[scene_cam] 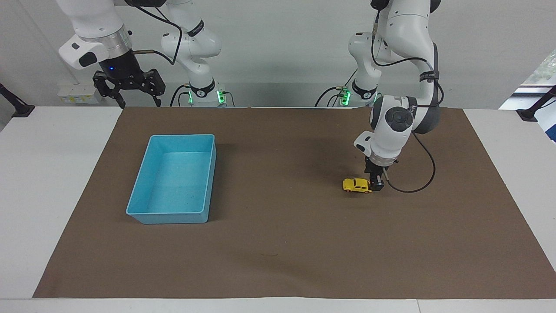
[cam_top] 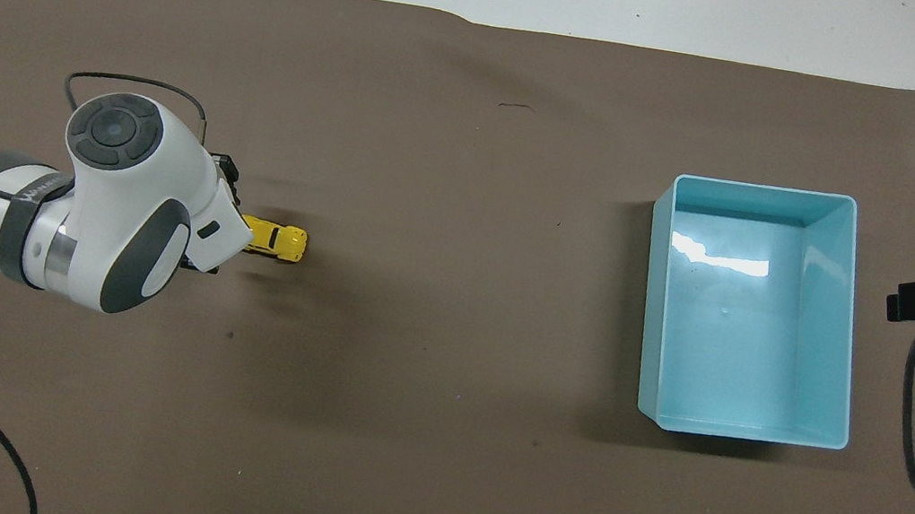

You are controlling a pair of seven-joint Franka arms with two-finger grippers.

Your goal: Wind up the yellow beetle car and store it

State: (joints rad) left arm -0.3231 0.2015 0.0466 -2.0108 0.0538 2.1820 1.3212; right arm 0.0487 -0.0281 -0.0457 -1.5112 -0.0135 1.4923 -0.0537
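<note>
Insp. notes, robots' end outward.

1. Right gripper [scene_cam: 128, 89] is hanging over the table [scene_cam: 43, 174] edge by its own base, jaws spread wide, nothing in them. This arm is waiting. Probable reason: it is standing on the bin's end, ready for the storing step.
2. Light blue bin [scene_cam: 138, 189] is sitting on the brown mat [scene_cam: 278, 252] toward the right arm's end, nothing lying in it.
3. Yellow beetle car [scene_cam: 356, 185] is standing on its wheels on the mat toward the left arm's end, level w/ the bin's middle and well apart from it. Its length is running along the table, one end pointing at the bin. Judgement: it is being lined up that way so a wound run heads binward.
4. Left gripper [scene_cam: 376, 184] is reaching down at the car's end away from the bin, touching or just beside it. Jaw state: open; whether the jaws are moving, cannot tell.

Views compared: the facing view is showing the left gripper's tip low at mat level beside the car. The overhead view is hiding that tip under the wrist, but is giving the car [cam_top: 276, 239] heading and the bin [cam_top: 646, 303] floor plainly.
</note>
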